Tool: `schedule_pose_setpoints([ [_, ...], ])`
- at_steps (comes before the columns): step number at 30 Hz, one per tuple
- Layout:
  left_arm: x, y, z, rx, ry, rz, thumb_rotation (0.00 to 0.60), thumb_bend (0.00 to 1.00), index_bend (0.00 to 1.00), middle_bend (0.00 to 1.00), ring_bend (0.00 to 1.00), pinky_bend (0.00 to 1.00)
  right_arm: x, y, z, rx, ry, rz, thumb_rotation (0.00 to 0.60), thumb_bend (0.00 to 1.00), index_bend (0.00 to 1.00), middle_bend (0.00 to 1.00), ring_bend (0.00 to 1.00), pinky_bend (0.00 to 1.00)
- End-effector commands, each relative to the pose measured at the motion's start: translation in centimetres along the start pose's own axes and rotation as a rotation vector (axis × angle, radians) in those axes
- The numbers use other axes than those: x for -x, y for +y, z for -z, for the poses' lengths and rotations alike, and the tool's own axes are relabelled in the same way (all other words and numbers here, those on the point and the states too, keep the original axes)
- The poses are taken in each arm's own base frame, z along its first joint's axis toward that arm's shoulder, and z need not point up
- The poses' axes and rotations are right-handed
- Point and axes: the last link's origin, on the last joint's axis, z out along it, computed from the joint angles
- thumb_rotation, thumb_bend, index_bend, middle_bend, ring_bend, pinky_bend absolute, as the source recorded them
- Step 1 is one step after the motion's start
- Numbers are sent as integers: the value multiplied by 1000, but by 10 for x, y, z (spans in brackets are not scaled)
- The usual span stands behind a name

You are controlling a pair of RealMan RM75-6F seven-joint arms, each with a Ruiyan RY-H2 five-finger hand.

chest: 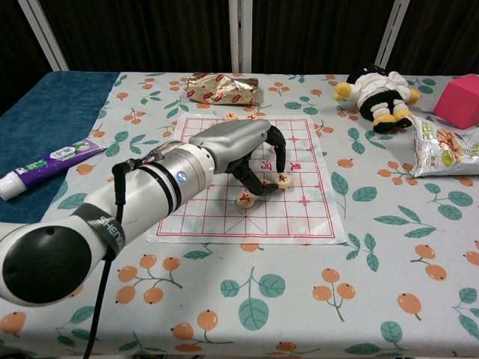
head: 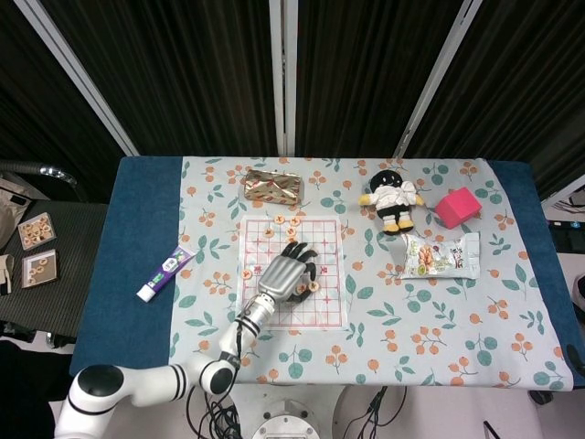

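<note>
This looks like a robot test lab set up as a staged booth. Black pleated curtains [head: 183,73] on white poles [head: 78,69] close off the space behind the table [head: 142,229], which wears a floral cloth [head: 439,338] over blue. Left of the table, trays of spare game pieces [head: 37,249] wait on a side stand.
</note>
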Motion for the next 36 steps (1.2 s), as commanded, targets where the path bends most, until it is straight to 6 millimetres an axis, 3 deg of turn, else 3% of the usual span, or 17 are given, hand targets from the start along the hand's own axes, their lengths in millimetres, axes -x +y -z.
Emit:
schedule_pose_setpoints([
  [1, -5, -1, -3, -5, 12, -3, 600, 317, 503, 156, 0, 35, 0, 0, 0, 0, 1, 1, 600, 148, 0, 0, 0, 0],
  [16, -12, -19, -18, -67, 13, -46, 600, 317, 503, 157, 0, 30, 0, 2, -1, 15, -17, 9, 600, 148, 0, 0, 0, 0],
  [36, -2, -10, -27, -49, 2, -33, 600, 317, 503, 158, 0, 25, 1, 5, -1, 23, -22, 7, 600, 148, 0, 0, 0, 0],
])
